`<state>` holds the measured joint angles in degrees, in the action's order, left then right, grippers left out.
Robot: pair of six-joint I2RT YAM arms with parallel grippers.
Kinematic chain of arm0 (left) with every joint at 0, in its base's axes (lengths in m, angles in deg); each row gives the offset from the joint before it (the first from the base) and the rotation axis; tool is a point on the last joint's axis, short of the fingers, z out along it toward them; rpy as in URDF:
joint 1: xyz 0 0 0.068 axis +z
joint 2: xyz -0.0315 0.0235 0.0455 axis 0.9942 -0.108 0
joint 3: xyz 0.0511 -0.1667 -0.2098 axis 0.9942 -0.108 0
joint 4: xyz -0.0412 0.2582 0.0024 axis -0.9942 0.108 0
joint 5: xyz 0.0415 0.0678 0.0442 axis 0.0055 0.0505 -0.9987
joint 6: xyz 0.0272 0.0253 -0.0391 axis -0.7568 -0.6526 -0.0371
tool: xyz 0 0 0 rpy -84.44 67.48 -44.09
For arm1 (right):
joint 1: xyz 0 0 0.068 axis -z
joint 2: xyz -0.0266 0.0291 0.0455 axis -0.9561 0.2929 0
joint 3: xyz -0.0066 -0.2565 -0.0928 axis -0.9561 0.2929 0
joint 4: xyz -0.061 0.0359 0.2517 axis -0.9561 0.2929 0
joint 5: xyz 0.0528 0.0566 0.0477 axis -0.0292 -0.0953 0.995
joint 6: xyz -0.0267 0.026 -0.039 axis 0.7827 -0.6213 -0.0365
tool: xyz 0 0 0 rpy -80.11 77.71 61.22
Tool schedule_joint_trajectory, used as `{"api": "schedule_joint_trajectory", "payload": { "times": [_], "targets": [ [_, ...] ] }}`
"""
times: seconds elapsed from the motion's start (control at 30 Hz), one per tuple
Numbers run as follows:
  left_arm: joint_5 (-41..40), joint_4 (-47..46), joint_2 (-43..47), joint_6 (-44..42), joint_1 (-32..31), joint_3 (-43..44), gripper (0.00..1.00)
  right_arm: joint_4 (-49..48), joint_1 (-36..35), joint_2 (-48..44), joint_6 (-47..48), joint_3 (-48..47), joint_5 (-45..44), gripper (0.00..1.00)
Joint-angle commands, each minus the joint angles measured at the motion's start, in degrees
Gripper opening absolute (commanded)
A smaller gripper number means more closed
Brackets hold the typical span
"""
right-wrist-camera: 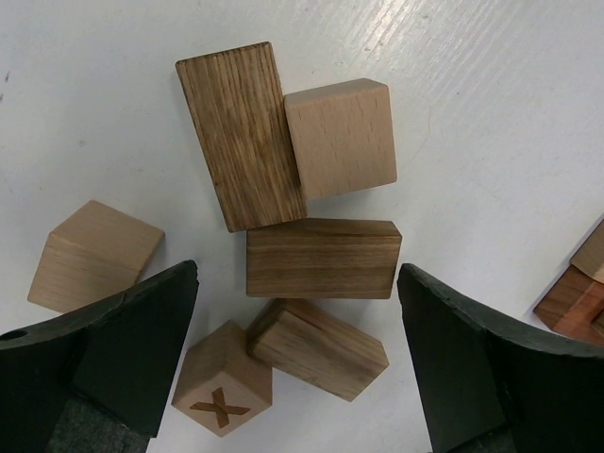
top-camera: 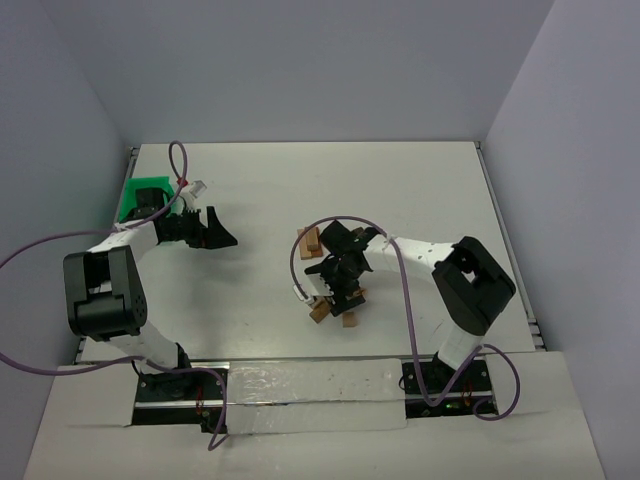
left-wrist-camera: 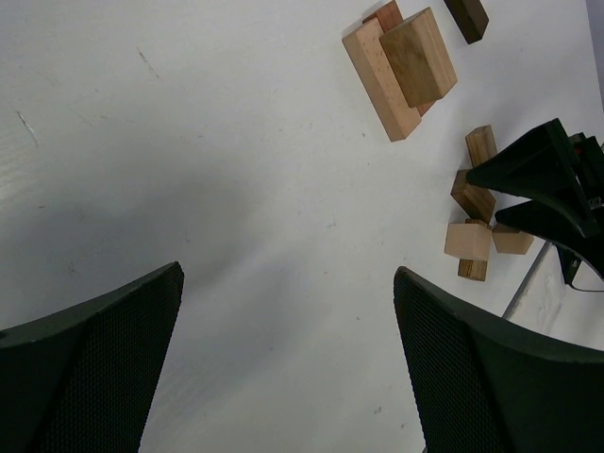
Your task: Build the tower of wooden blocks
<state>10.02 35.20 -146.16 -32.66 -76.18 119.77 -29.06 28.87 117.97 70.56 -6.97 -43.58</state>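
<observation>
Several loose wood blocks lie in a cluster under my right gripper point(right-wrist-camera: 297, 278), which is open and holds nothing. Between its fingers lie a horizontal brown bar point(right-wrist-camera: 321, 258) and a tilted bar point(right-wrist-camera: 321, 347). A cube marked X point(right-wrist-camera: 224, 392) sits by the left finger. Beyond them are a dark bar point(right-wrist-camera: 241, 132), a pale cube point(right-wrist-camera: 342, 137) and another pale cube point(right-wrist-camera: 92, 255). The tower point(top-camera: 312, 243) is a low stack just behind the cluster, with a tan block lying on a long bar point(left-wrist-camera: 401, 66). My left gripper point(left-wrist-camera: 288, 276) hangs open over bare table, far left of the blocks point(top-camera: 215, 232).
A green tray point(top-camera: 140, 195) sits at the table's far left, behind the left arm. A small dark block point(left-wrist-camera: 467, 17) lies beyond the stack. Grey walls close in the table on three sides. The right arm's cable loops above the cluster point(top-camera: 345, 222).
</observation>
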Motion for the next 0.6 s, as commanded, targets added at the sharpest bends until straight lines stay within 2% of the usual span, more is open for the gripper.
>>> {"api": "schedule_joint_trajectory", "payload": {
  "times": [0.0, 0.57],
  "targets": [
    [2.54, -0.48, -0.83, -1.77, 0.47, 1.11, 0.98, -1.59, 0.2, 1.03, -0.44, -2.68, 0.98, 0.92],
    [3.06, -0.65, -1.76, -1.66, 0.63, 1.37, 0.98, 0.33, 0.24, 3.48, -0.16, -5.32, 0.1, 0.77]
  ]
}}
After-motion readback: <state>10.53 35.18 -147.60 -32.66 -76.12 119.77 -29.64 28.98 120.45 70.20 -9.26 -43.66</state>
